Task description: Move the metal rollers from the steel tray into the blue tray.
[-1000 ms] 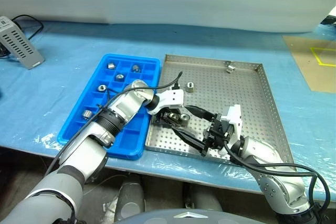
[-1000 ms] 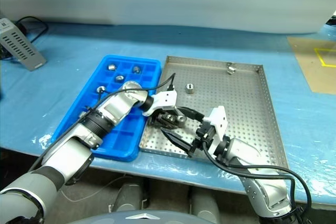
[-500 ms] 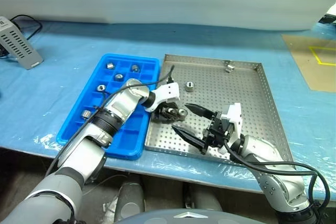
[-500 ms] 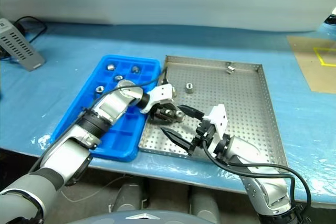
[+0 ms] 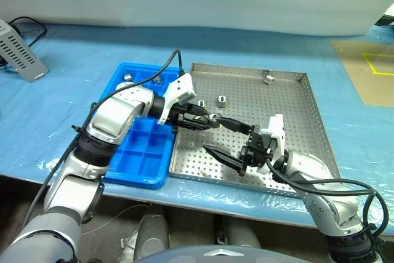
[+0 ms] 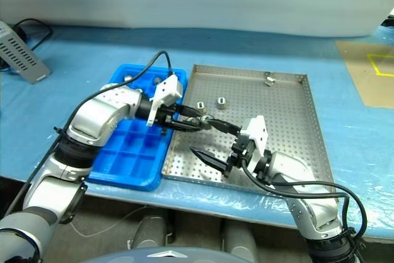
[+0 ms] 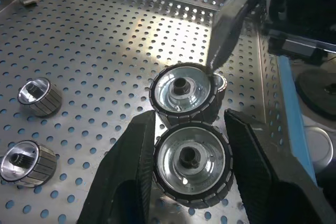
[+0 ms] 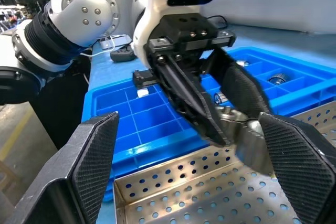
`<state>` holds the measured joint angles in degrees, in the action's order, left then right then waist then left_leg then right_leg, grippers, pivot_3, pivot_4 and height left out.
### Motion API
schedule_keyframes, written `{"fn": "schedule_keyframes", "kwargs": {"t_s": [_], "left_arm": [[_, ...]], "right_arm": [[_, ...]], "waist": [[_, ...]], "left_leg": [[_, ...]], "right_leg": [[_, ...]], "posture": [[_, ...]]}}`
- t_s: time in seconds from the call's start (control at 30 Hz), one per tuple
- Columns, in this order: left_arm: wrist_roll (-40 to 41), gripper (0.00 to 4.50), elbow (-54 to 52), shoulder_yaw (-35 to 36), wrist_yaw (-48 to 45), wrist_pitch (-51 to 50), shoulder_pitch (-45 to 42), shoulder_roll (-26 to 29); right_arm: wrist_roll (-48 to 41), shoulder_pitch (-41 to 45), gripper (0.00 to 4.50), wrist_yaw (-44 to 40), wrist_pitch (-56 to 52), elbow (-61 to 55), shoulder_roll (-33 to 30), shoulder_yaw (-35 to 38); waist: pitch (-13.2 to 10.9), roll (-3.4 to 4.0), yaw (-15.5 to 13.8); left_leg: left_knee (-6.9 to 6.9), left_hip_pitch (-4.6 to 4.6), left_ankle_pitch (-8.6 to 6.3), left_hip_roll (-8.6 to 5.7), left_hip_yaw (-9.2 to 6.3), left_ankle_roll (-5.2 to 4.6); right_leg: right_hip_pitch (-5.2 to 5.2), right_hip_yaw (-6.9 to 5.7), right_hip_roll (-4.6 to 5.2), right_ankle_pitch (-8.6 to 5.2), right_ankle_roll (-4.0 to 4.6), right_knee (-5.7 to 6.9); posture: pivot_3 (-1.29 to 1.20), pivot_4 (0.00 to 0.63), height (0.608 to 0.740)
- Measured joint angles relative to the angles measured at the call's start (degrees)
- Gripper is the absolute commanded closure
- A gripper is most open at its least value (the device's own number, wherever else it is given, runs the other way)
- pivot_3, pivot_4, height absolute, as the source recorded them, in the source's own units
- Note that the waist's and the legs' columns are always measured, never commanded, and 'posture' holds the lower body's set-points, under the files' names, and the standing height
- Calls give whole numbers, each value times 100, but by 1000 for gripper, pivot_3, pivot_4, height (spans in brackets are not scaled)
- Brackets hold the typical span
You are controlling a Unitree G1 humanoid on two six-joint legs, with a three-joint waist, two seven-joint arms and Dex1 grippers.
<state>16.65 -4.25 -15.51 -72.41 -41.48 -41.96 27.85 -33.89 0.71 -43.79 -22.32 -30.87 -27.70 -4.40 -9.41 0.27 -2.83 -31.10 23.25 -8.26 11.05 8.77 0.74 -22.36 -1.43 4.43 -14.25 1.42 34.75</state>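
Left wrist view: left pincer is clamped on a roller, raised above the steel tray near its left edge, beside the blue tray. Right pincer gapes wide, empty.

grey box cut by edge, rollers half-hidden

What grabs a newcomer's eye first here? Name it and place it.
The left hand is shut on a metal roller, raised over the steel tray near its border with the blue tray. The right hand gapes open just beside it. Three more rollers lie toward the tray's far side.
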Motion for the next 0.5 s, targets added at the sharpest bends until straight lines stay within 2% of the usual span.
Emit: {"fn": "schedule_keyframes", "kwargs": {"t_s": [0.2, 0.5], "left_arm": [[-74, 2700, 52, -78, -352, 811, 156, 560], [8, 2700, 108, -107, -308, 990, 130, 283]], "right_arm": [[-104, 64, 0, -61, -95, 75, -81, 173], [-285, 74, 0, -74, -330, 73, -147, 329]], "waist": [[0, 1, -4], [0, 1, -7]], "left_leg": [[1, 2, -1, -1, 0, -1], [-2, 1, 0, 0, 1, 0]], "right_leg": [[-1, 0, 0, 0, 0, -2], [0, 0, 0, 0, 0, 3]], "posture": [[-97, 150, 740], [-100, 150, 740]]}}
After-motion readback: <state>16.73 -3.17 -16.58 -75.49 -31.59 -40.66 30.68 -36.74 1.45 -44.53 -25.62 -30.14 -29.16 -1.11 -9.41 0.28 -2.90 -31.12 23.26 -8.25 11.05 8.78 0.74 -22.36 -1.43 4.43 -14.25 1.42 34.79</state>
